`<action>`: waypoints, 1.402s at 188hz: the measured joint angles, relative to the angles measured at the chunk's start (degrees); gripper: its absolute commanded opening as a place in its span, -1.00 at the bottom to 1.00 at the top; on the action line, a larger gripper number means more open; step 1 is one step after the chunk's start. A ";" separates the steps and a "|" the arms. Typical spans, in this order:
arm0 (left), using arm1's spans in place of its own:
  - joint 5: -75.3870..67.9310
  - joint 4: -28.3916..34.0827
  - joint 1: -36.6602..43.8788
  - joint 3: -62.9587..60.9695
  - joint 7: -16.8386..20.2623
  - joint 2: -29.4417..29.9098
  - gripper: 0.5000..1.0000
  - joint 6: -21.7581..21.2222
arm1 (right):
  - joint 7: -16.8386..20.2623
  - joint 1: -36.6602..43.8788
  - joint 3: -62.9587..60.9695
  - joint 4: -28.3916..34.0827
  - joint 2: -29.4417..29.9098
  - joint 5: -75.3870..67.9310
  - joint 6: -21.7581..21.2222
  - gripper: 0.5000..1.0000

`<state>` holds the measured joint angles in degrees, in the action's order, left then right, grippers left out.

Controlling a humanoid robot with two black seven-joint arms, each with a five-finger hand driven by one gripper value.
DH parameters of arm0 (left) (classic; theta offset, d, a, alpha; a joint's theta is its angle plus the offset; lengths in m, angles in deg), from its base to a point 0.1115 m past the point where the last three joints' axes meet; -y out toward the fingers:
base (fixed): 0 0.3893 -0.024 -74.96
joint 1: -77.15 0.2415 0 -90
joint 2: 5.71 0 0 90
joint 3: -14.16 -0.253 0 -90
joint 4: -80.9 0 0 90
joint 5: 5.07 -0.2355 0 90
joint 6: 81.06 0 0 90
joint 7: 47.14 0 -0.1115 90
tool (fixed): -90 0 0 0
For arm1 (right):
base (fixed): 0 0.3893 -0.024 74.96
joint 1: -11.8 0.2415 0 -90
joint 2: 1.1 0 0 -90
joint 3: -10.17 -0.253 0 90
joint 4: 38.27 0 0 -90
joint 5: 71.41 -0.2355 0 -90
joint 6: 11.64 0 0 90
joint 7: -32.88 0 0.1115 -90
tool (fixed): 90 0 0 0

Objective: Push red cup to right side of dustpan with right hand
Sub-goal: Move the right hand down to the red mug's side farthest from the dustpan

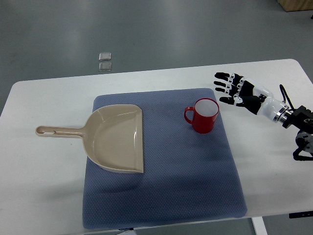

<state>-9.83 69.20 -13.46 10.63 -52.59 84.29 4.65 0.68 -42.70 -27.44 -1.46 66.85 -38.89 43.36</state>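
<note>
A white table (39,196) carries a blue mat (195,186), on which a beige dustpan (115,139) lies at the left. The red cup (204,115) stands upright to the dustpan's right, well apart from it. The right hand (238,90) hovers just right of the cup, fingers spread wide and holding nothing.

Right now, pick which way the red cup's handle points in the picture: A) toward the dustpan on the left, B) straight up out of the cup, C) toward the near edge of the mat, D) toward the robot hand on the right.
A: the red cup stands upright on the blue mat with its handle sticking out on its left side, toward the dustpan.
</note>
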 measured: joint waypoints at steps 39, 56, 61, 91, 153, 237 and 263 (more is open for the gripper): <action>0.00 0.00 0.00 0.00 0.00 0.00 1.00 0.00 | -2.60 -1.79 0.00 -0.47 1.03 0.41 0.00 0.73; 0.00 0.00 -0.01 0.00 0.00 0.00 1.00 0.00 | -2.79 -2.37 0.00 -0.56 1.95 0.51 0.00 0.73; 0.00 0.00 0.00 0.00 0.00 0.00 1.00 0.00 | -2.79 -2.56 0.00 -0.57 2.21 0.55 0.00 0.73; 0.00 -0.02 0.00 0.00 0.00 0.00 1.00 0.00 | -2.80 -3.30 0.00 -0.90 3.79 0.83 0.83 0.73; 0.00 0.01 0.00 0.02 0.00 0.00 1.00 0.00 | -2.81 -4.71 0.03 -1.97 6.46 0.96 3.50 0.73; 0.02 0.01 0.01 0.02 0.00 0.00 1.00 -0.02 | -2.81 -5.25 0.08 -3.07 8.46 1.05 4.50 0.73; 0.02 0.01 0.00 0.01 0.00 0.00 1.00 -0.02 | -2.81 -5.25 0.88 -3.43 9.34 1.05 5.32 0.73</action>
<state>-9.81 69.21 -13.46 10.65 -52.59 84.29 4.62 -2.13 -47.95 -26.56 -4.90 76.19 -37.84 48.68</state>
